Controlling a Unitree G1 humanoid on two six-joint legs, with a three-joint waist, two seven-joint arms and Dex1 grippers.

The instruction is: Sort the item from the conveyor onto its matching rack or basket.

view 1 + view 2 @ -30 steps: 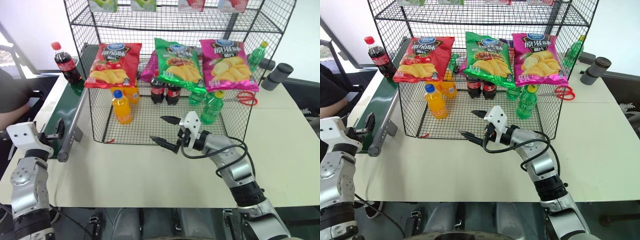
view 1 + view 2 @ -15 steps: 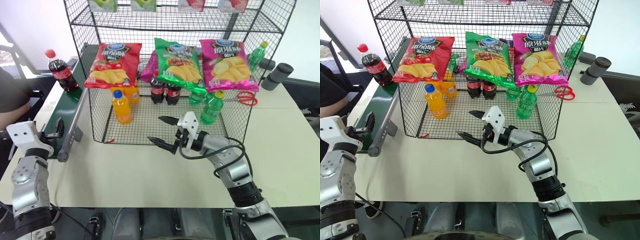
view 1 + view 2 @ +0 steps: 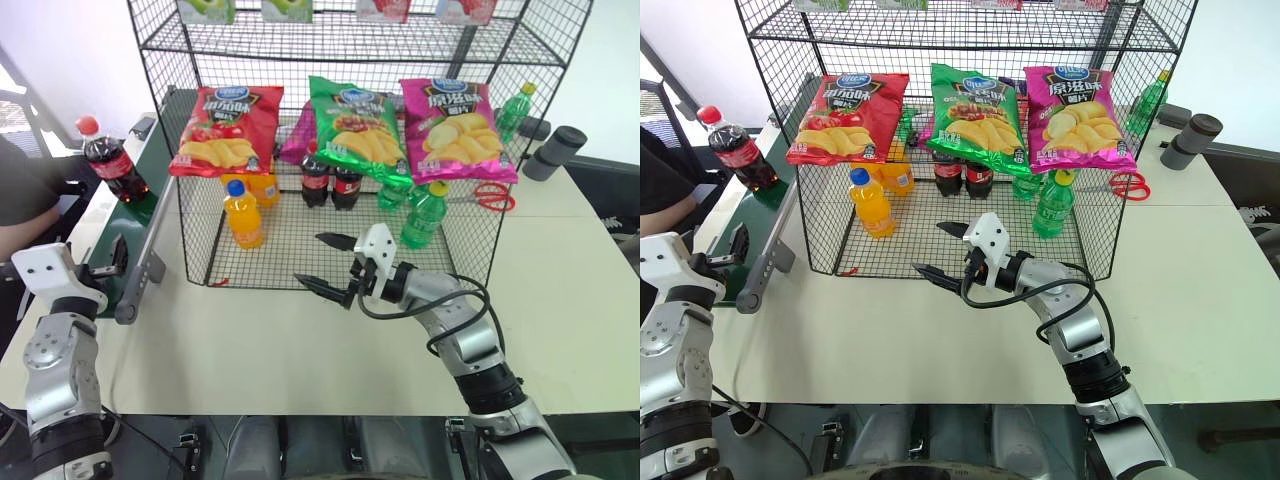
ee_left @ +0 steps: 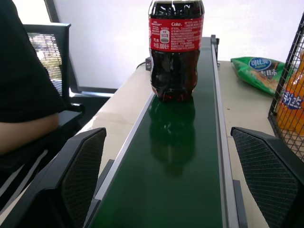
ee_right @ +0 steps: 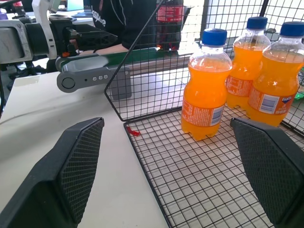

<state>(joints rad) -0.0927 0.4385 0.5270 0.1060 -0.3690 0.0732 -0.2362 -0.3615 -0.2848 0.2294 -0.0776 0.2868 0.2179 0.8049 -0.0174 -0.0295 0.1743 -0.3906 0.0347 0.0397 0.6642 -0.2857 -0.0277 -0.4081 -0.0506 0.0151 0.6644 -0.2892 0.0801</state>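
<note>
Table [image 3: 300, 360] carries conveyor [image 3: 125, 235], rack [image 3: 340, 160], scissors [image 3: 490, 197].

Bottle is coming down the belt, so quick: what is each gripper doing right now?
Left gripper: open, empty, aimed along the conveyor at the cola bottle.
Right gripper: open, empty, at the front of the rack.
</note>
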